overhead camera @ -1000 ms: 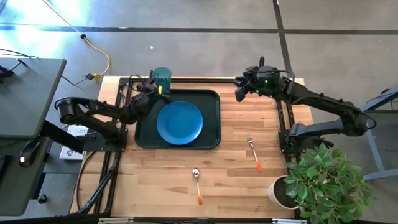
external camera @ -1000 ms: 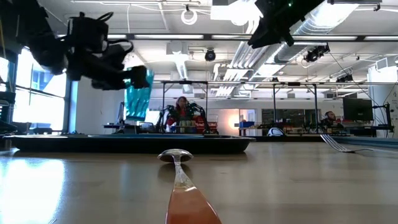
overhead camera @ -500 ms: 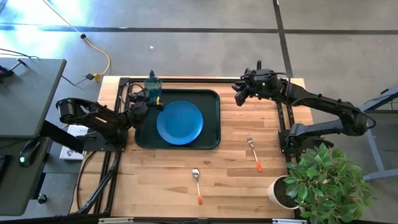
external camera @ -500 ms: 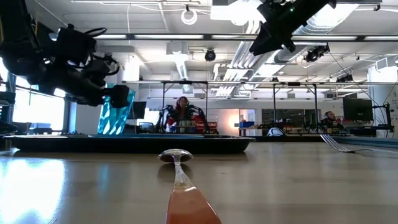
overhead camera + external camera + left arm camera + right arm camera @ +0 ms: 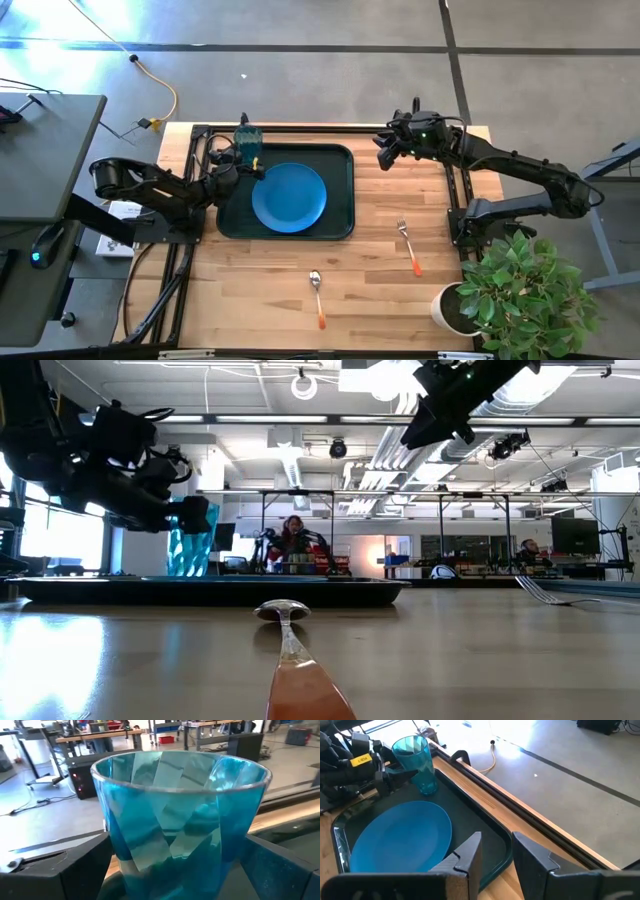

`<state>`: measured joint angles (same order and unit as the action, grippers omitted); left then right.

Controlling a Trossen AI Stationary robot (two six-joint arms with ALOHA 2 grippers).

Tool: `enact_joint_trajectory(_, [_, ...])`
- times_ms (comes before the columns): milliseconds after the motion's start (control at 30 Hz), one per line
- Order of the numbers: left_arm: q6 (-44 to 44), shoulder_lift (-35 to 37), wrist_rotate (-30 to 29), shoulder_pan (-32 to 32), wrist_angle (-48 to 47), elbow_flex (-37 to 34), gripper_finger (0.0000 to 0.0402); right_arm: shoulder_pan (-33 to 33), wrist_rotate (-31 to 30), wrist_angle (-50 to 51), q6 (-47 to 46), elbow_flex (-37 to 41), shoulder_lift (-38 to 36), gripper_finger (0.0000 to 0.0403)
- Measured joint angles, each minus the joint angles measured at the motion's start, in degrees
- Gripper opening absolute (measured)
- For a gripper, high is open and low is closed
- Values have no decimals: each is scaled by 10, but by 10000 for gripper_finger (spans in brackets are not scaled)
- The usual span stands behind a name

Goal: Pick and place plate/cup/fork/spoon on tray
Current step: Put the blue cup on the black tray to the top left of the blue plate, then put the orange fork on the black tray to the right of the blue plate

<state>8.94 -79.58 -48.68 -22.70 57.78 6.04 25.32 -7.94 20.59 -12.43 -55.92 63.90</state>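
Observation:
The teal cup (image 5: 247, 138) stands upright in the far left corner of the dark tray (image 5: 340, 225). My left gripper (image 5: 240, 156) is open around it, and it also shows in the right wrist view (image 5: 417, 762). The blue plate (image 5: 289, 196) lies flat in the tray's middle. The fork (image 5: 408, 245) and the spoon (image 5: 316, 295) lie on the bare wood nearer the table's near edge. My right gripper (image 5: 384, 152) is open and empty, held high over the table's far side, to the right of the tray. My left gripper has the cup between its two open fingers, one on each side, about the cup's lower half. The fingers come roughly level from the table's left side. The cup is upright, its base (image 5: 427, 790) down at the tray's floor.
A white plant pot (image 5: 452, 305) with a leafy plant stands at the near right corner. The tray's raised rim (image 5: 470, 775) runs just behind the cup. Bare wood lies between the tray, the fork and the spoon.
My left gripper has carried the cup down and toward the table's left edge, into the tray's far left corner. The cup was tilted half a second ago and now stands upright.

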Motion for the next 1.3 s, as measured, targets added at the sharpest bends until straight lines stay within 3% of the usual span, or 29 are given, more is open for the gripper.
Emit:
enact_joint_trajectory(233, [13, 32, 44, 17, -39, -1, 399, 0, 22, 26, -7, 0, 0, 99])
enact_joint_trajectory(367, [-4, 58, 46, 30, -85, -1, 399, -8, 33, -51, -15, 17, 22, 99])
enact_joint_trajectory(533, [-61, 91, 70, 38, -131, -1, 400, -20, 110, -234, -22, 15, 132, 99])
enact_joint_trajectory(667, [-95, 108, 87, 38, -150, -1, 400, -16, 145, -297, -9, -80, 256, 99])
enact_joint_trajectory(1000, [-86, 157, 46, 37, -233, -1, 400, -23, 171, -149, 35, -384, 494, 99])
enact_joint_trajectory(1133, [-81, 174, 42, 37, -249, -1, 400, -31, 175, -92, 34, -430, 542, 99])
enact_joint_trajectory(1300, [-56, 202, 43, 37, -308, -1, 400, -46, 124, 32, 28, -434, 528, 99])
